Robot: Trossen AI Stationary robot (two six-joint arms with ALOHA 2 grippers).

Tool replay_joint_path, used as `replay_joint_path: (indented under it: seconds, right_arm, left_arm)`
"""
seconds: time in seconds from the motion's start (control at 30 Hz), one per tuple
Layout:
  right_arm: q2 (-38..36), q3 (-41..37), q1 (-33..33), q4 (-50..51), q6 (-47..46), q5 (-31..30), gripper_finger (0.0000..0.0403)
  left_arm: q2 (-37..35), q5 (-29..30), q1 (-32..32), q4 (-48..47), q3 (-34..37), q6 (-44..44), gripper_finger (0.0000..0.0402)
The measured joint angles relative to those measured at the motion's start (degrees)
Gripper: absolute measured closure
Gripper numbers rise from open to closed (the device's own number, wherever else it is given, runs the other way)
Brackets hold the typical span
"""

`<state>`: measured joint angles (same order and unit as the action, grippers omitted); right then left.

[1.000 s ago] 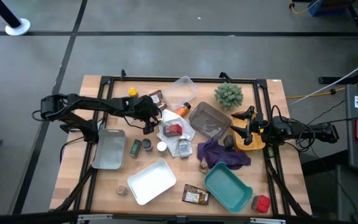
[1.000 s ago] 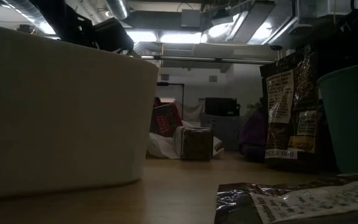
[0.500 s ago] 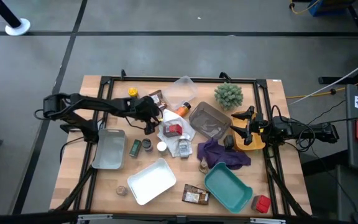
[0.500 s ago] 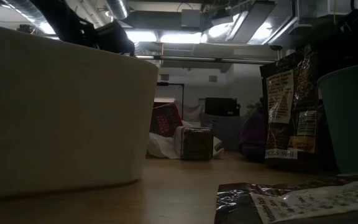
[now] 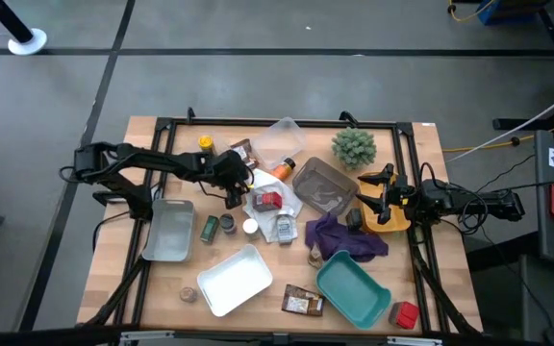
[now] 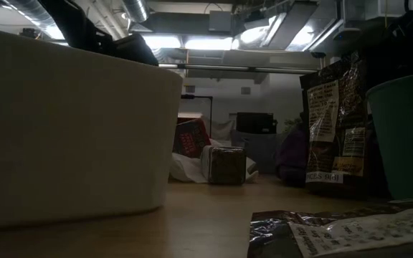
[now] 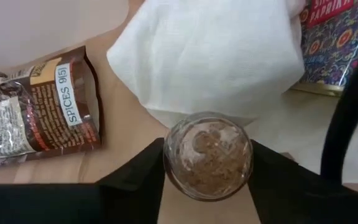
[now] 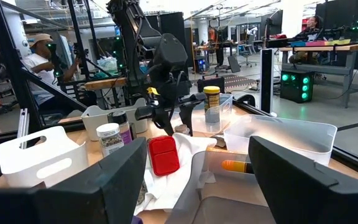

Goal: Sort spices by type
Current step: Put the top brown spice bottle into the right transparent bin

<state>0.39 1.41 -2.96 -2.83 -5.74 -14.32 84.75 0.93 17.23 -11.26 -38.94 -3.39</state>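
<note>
My left gripper (image 5: 234,182) is over the table's middle, at the left edge of a white cloth (image 5: 261,185), shut on a small clear jar of brown spice (image 7: 208,155). A brown spice packet (image 7: 42,112) lies flat beside it, and a red box (image 5: 269,200) rests on the cloth. Green, brown and white-capped jars (image 5: 227,225) stand nearer the near edge, and a yellow-capped jar (image 5: 205,142) stands farther back. Another packet (image 5: 302,303) and a red box (image 5: 405,313) lie near the near edge. My right gripper (image 5: 377,197) waits open over a yellow tray (image 5: 397,219). My left gripper pinches the jar's round glass wall (image 7: 169,158) between its two fingers, one on either side. The fingers (image 7: 135,183) come from above, pointing down. One round end of the jar faces the wrist camera, showing brown grains. Whether the jar rests on the table, I cannot tell.
Trays ring the pile: grey (image 5: 168,231), white (image 5: 234,279), teal (image 5: 352,288), clear (image 5: 279,144) and a grey-brown bin (image 5: 320,187). A green spiky plant (image 5: 353,146) and a purple cloth (image 5: 344,235) lie on the right. People show beyond the table in the right wrist view.
My left arm has come down a little toward the jar. In the low view its gripper has sunk slightly behind the white tray's wall. The fingers have closed in on the jar.
</note>
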Motion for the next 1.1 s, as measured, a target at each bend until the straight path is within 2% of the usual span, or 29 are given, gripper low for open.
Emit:
replay_joint_path:
  seconds: [0.33,0.7,1.1]
  right_arm:
    - [0.0,0.0,0.0,-0.02,0.0,-0.01,0.012]
    - [0.0,0.0,0.0,0.0,0.0,0.01,0.012]
    - [0.0,0.02,-0.01,0.0,0.0,-0.01,0.012]
  left_arm:
    - [0.0,-0.03,0.0,-1.43,-2.91,0.01,0.0241]
    - [0.0,-0.05,0.02,-14.18,-11.7,-0.78,0.0239]
    - [-0.04,1.16,0.34,-14.93,-19.6,-5.8,0.0236]
